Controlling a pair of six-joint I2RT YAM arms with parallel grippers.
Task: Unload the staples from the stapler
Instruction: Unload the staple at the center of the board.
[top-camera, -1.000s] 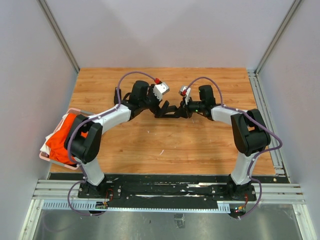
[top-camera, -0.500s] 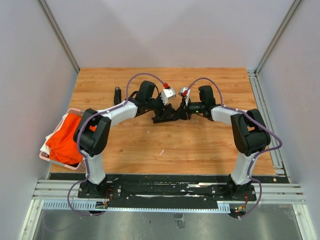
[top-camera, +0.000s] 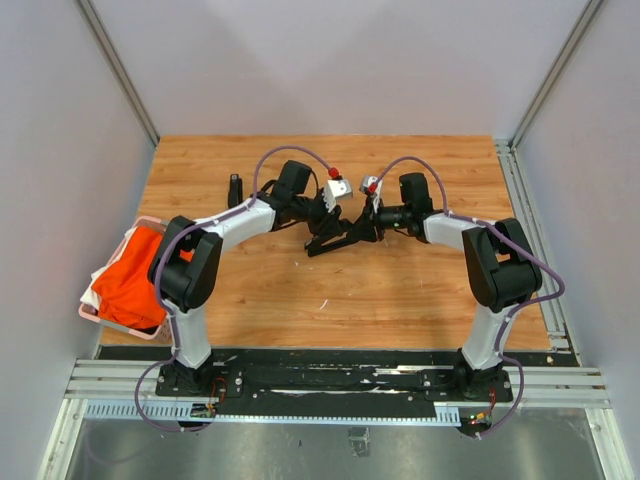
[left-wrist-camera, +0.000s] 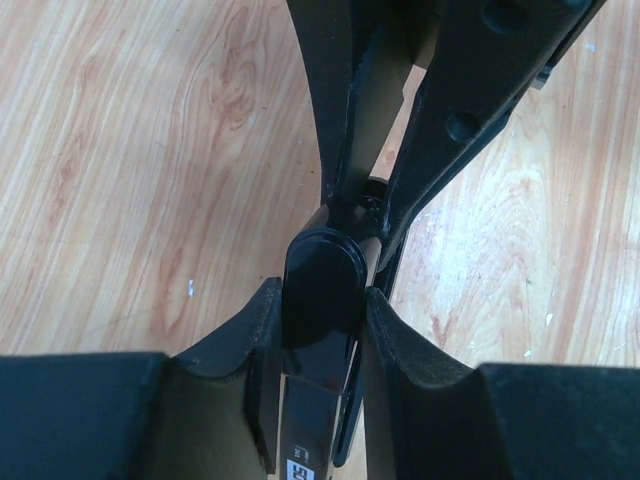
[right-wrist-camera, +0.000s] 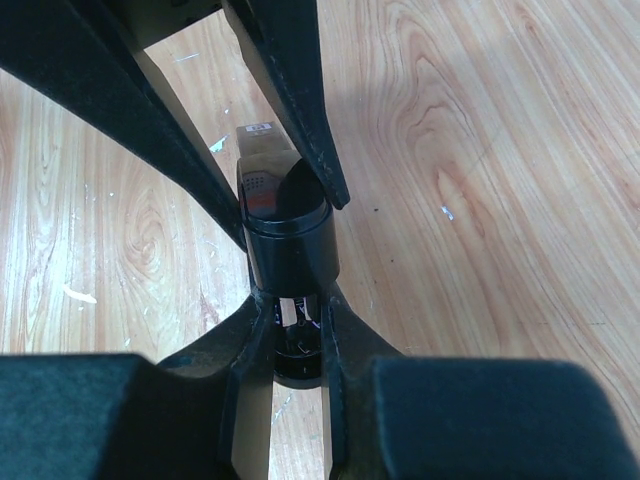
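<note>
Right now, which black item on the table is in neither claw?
The small black piece at left, lying alone; left claw and right claw both grip the stapler.

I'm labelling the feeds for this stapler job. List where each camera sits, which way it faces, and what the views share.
Top external: fixed high behind the robot, facing down and forward at the wooden table; left arm and right arm show whole, meeting at the black stapler.
Left wrist: on the left arm, facing down along its jaws, shut on the stapler's glossy end.
Right wrist: likewise on the right arm, jaws clamping the stapler.
Shared: stapler and table in all three.
</note>
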